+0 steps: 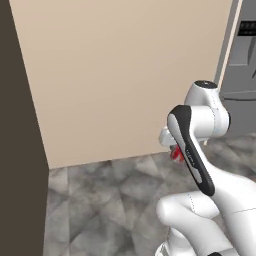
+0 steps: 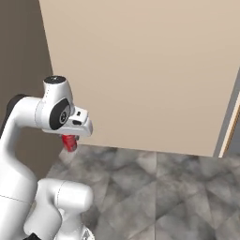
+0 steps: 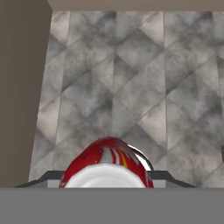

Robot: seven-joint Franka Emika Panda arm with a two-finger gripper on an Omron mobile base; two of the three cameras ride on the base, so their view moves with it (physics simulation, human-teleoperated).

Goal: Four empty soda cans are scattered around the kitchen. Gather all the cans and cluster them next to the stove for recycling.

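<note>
Soda can [image 3: 106, 165] sat pinched in my pincer [image 2: 70, 140], hanging just beneath the hand, well above the grey tiled floor [image 3: 131, 87].

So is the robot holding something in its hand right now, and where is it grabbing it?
Yes, the gripper holds a red soda can by its sides, above the grey floor.

Open grey floor [image 3: 131, 87] between beige wall [image 1: 125, 75] and dark panel [image 1: 20, 150]

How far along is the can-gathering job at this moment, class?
Nothing looks finished: no cluster beside a stove is visible. In hand: the gripper is shut on one small red cylindrical soda can, carried above the grey tiled floor. Left: delivering it and gathering the others.
</note>
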